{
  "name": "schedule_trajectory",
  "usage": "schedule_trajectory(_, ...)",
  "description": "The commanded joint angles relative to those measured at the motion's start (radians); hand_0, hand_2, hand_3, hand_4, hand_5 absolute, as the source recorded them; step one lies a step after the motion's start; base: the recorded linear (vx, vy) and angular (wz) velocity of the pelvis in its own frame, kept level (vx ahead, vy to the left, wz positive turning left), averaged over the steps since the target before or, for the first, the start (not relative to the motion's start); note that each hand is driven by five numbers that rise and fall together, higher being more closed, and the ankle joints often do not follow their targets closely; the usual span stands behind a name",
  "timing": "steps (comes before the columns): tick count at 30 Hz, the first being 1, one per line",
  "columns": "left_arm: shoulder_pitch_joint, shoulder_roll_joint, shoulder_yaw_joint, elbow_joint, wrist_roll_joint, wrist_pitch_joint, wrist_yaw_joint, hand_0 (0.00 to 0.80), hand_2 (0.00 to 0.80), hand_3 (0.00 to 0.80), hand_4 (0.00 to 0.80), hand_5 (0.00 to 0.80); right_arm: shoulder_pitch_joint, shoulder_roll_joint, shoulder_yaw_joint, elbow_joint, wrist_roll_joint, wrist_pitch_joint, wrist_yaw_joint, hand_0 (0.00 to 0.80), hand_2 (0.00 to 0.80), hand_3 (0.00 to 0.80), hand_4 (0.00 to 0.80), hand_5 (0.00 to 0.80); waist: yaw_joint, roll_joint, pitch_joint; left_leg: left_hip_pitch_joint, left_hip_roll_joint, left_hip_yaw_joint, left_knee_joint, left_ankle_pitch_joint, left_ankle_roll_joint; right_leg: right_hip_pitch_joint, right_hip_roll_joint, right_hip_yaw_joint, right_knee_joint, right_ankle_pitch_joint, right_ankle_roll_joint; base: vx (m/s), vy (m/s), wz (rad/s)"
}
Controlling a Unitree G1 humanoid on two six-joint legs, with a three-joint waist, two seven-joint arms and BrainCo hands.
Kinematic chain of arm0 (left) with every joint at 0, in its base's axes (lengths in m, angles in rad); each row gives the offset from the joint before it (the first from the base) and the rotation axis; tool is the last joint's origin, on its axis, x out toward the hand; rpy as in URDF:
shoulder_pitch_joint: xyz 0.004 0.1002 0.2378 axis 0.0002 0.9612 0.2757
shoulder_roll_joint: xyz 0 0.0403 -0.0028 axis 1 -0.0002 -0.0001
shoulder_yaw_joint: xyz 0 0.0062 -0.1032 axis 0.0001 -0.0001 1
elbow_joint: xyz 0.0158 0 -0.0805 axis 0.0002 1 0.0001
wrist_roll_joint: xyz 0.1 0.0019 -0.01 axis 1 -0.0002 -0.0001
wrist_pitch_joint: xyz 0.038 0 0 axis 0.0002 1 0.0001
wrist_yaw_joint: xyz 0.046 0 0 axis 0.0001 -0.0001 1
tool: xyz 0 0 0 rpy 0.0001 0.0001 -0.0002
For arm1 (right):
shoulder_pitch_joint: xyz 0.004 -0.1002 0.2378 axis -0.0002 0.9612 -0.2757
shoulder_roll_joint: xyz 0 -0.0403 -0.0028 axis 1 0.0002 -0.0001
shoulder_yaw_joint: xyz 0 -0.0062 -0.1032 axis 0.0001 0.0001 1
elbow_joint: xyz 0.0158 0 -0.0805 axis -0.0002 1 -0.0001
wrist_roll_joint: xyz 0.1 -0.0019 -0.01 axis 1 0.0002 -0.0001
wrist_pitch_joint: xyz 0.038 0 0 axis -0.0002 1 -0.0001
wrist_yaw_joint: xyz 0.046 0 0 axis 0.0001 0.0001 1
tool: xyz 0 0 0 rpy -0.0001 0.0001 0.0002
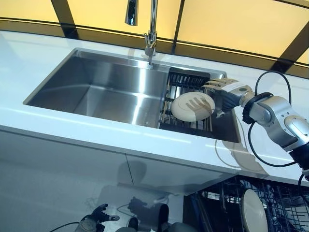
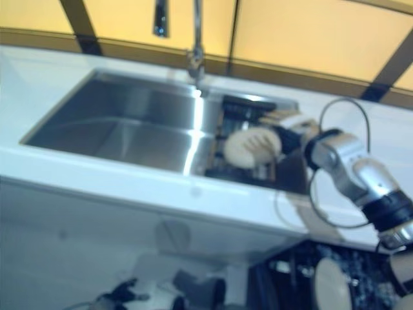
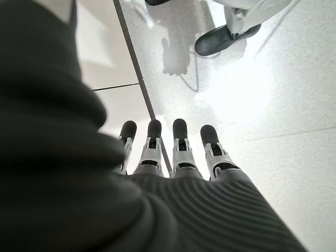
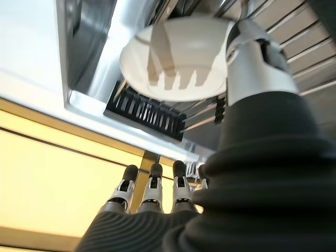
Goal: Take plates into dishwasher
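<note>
A white plate (image 1: 193,106) lies tilted on the black wire rack (image 1: 186,79) in the right part of the steel sink (image 1: 96,87). My right hand (image 1: 226,93) reaches in from the right, just above and behind the plate's right rim. Its fingers (image 4: 152,194) are straight and open, and they cast a shadow on the plate (image 4: 173,63). The thumb (image 4: 257,58) sits by the plate's edge; I cannot tell whether it touches. My left hand (image 1: 99,215) hangs low over the floor, with fingers (image 3: 178,157) straight and holding nothing.
The faucet (image 1: 150,34) stands behind the sink's middle. White counter (image 1: 120,130) runs along the front. Below at the lower right, the open dishwasher rack (image 1: 282,208) holds another white plate (image 1: 253,210) on edge.
</note>
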Motion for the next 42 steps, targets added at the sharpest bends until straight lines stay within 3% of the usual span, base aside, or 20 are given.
schedule_trajectory(1, -0.020, 0.018, 0.015, 0.028, -0.020, -0.018, 0.015, 0.000, 0.000, 0.000, 0.000, 0.000, 0.008, -0.024, -0.040, -0.071, 0.018, 0.012, 0.038, 0.000, 0.000, 0.000, 0.000, 0.000, -0.007, -0.013, -0.006, -0.015, -0.008, 0.120, 0.053, -0.128, 0.070, 0.002, 0.010, 0.044, 0.074, -0.147, 0.063, -0.017, 0.036, -0.03)
schedule_trajectory(10, -0.025, 0.022, 0.025, 0.050, -0.020, -0.016, 0.028, 0.000, 0.000, 0.000, 0.000, 0.000, 0.050, 0.027, -0.045, -0.094, -0.005, 0.021, 0.073, 0.000, 0.000, 0.000, 0.000, 0.000, -0.010, -0.016, 0.012, -0.021, -0.011, 0.133, 0.072, -0.136, 0.081, -0.014, 0.008, 0.047, 0.094, -0.143, 0.069, -0.005, 0.018, -0.05)
schedule_trajectory(21, -0.041, 0.027, 0.000, 0.030, -0.030, -0.015, 0.018, 0.000, 0.000, 0.000, 0.000, 0.000, 0.031, 0.076, -0.031, -0.034, -0.038, 0.063, -0.026, 0.000, 0.000, 0.000, 0.000, 0.000, -0.004, -0.012, 0.046, -0.050, -0.015, 0.127, 0.089, -0.140, 0.090, -0.033, 0.006, 0.052, 0.109, -0.147, 0.066, 0.004, -0.007, 0.00)
schedule_trajectory(28, -0.031, 0.019, -0.004, 0.032, -0.025, -0.005, 0.021, 0.000, 0.000, 0.000, 0.000, 0.000, -0.011, 0.054, -0.038, -0.006, -0.028, 0.071, -0.096, 0.000, 0.000, 0.000, 0.000, 0.000, 0.000, -0.011, 0.047, -0.057, -0.016, 0.122, 0.084, -0.135, 0.084, -0.019, 0.009, 0.051, 0.090, -0.151, 0.059, 0.003, -0.014, 0.02)
schedule_trajectory(42, -0.015, 0.013, 0.000, 0.030, -0.017, -0.007, 0.015, 0.000, 0.000, 0.000, 0.000, 0.000, -0.008, 0.045, -0.044, -0.003, -0.044, 0.058, -0.091, 0.000, 0.000, 0.000, 0.000, 0.000, 0.003, -0.012, 0.030, -0.044, -0.011, 0.123, 0.084, -0.135, 0.078, 0.008, 0.011, 0.052, 0.073, -0.152, 0.056, 0.000, -0.001, 0.00)
